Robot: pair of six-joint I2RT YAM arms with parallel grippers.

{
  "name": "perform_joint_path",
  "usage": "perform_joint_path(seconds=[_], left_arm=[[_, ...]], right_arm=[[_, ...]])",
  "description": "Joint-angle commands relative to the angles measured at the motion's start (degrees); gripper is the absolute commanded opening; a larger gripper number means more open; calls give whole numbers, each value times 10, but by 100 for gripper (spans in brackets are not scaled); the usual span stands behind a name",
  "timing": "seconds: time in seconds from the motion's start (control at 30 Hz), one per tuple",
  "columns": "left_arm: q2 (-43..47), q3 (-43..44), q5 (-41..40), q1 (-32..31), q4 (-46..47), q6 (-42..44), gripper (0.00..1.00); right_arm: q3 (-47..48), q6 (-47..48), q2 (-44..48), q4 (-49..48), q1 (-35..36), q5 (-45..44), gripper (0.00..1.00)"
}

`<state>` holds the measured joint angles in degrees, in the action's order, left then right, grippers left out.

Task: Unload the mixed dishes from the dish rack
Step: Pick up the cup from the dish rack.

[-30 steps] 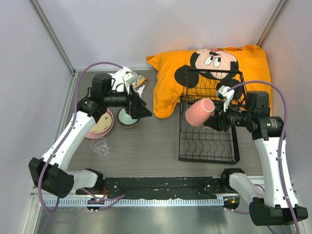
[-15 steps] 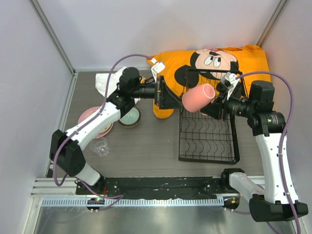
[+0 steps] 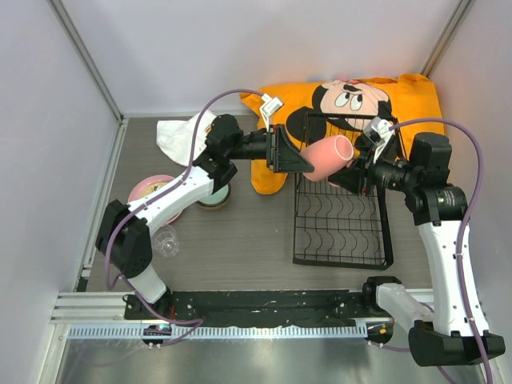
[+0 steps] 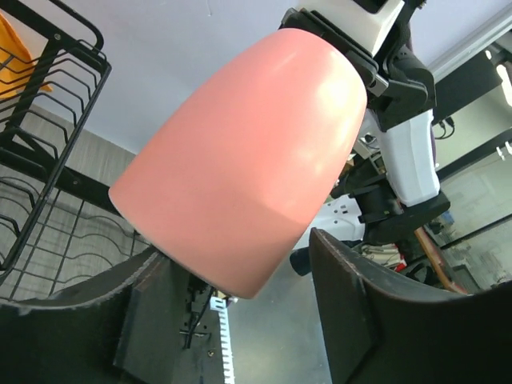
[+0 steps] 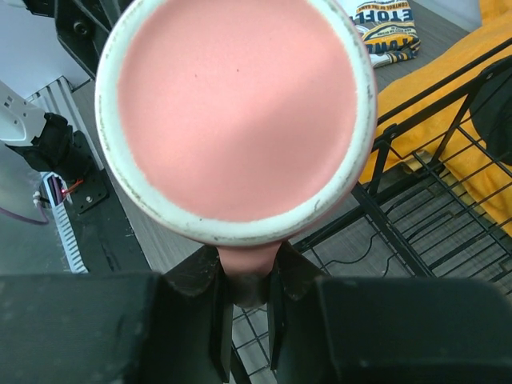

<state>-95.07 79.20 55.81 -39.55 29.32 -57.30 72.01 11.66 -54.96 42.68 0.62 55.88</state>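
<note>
My right gripper [image 3: 358, 170] is shut on the handle of the pink mug [image 3: 328, 158] and holds it in the air over the far left corner of the black wire dish rack [image 3: 342, 237]. In the right wrist view the mug's base [image 5: 240, 112] faces the camera and the handle sits pinched between the fingers [image 5: 206, 296]. My left gripper [image 3: 298, 158] is open, its jaws on either side of the mug's open end [image 4: 240, 184], not closed on it. The pink plate [image 3: 142, 189] with the tan plate on it, a bowl [image 3: 214, 194] and the clear glass [image 3: 165, 239] sit on the table at left.
An orange cartoon-mouse pillow [image 3: 352, 108] lies behind and under the rack's far end. A white cloth [image 3: 178, 132] lies at the back left. Grey walls close in the table at left, back and right.
My left arm has swung from the bowls at left across to the mug, its open jaws now around the mug's open end. My right gripper lifted the mug slightly and holds it there.
</note>
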Motion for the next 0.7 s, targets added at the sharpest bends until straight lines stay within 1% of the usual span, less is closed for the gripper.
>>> perform_joint_path(seconds=[0.0, 0.17, 0.2, 0.27, 0.3, 0.37, 0.4, 0.47, 0.5, 0.57, 0.6, 0.67], left_arm=[[33, -8, 12, -4, 72, -27, 59], [40, -11, 16, -12, 80, -38, 48], [42, -13, 15, -14, 91, -47, 41], [42, -17, 15, -20, 105, -59, 33], [43, -17, 15, -22, 112, -75, 27], [41, -16, 14, -25, 137, -94, 20], [41, -14, 14, -27, 145, -102, 16], [37, -12, 15, -31, 165, -125, 13], [36, -10, 15, -32, 169, -128, 10], [31, -5, 16, -36, 176, -136, 8], [30, -5, 15, -37, 180, -139, 5], [28, -5, 15, -39, 187, -145, 2]], right_arm=[[-3, 0, 18, -60, 2, 20, 1], [-13, -7, 18, -66, 5, 18, 1], [-13, -8, 18, -67, 6, 15, 2], [-20, -10, 18, -70, 8, 12, 4], [-21, -11, 17, -72, 10, 10, 5], [-30, -15, 18, -79, 13, 2, 6], [-33, -19, 15, -80, 17, 0, 9], [-40, -25, 13, -90, 24, -4, 11], [-42, -28, 9, -93, 30, -9, 13], [-45, -31, 6, -98, 51, -27, 15], [-48, -30, 6, -98, 56, -31, 16], [-52, -27, 6, -99, 59, -36, 19]])
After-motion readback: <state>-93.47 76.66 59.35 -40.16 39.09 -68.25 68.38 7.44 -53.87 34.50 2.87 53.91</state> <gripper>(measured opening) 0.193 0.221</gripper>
